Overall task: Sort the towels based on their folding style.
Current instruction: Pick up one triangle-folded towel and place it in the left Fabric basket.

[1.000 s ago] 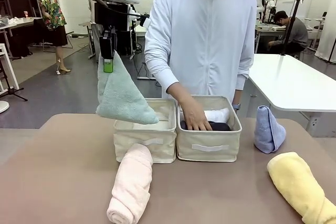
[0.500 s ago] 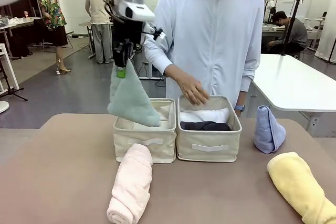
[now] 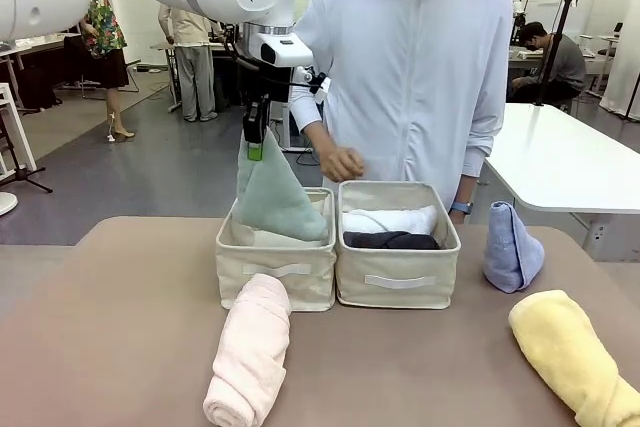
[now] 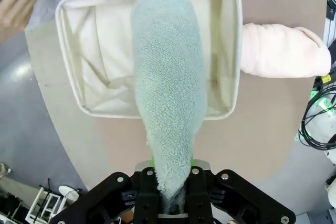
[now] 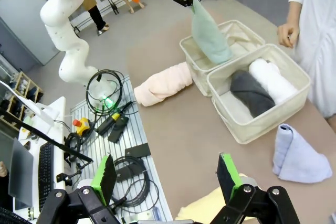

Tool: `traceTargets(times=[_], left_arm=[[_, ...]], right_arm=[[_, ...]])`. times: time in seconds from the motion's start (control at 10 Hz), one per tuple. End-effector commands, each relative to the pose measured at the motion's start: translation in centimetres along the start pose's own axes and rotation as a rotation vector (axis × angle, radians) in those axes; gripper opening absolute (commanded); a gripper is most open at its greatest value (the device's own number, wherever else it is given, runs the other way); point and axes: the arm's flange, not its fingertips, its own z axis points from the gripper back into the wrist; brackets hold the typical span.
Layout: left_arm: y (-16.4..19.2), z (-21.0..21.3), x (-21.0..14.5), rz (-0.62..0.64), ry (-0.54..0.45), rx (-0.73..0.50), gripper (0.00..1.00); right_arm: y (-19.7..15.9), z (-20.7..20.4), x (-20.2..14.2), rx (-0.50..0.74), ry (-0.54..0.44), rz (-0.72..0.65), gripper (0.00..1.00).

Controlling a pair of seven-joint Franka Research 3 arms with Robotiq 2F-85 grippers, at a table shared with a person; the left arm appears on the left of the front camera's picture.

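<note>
My left gripper (image 3: pixel 254 139) is shut on the tip of a grey-teal cone-folded towel (image 3: pixel 276 199), which hangs with its wide end over the left beige bin (image 3: pixel 275 269). In the left wrist view that towel (image 4: pixel 168 87) hangs from the left gripper (image 4: pixel 170 198) above the bin's open mouth (image 4: pixel 230 51). The right bin (image 3: pixel 398 282) holds a white roll (image 3: pixel 395 219) and a dark grey roll (image 3: pixel 392 240). A pale pink roll (image 3: pixel 250 352) lies in front of the left bin. A light blue cone (image 3: pixel 512 247) and a yellow roll (image 3: pixel 570 352) sit at the right. My right gripper (image 5: pixel 167 177) is open, high above the table.
A person in a pale shirt stands behind the bins, one hand (image 3: pixel 340 162) raised above them and near the left gripper. The brown table (image 3: pixel 120 327) has free room on its left side. Cables and a keyboard lie beside the table in the right wrist view.
The left gripper has carried the grey-teal towel rightward, from left of the bins to over the left bin. The person's hand has come up out of the right bin.
</note>
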Motion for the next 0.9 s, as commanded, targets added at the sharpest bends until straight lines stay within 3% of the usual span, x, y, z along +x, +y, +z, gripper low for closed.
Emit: traceTargets(times=[0.0,0.8], left_arm=[[0.1,-0.8,1.7,0.020,0.014,-0.027,0.16],[-2.5,-9.7,1.1,0.056,0.085,-0.229,0.16]], right_arm=[[-0.1,0.0,0.1,0.016,-0.027,0.016,1.00],[-0.1,0.0,0.1,0.016,-0.027,0.016,1.00]])
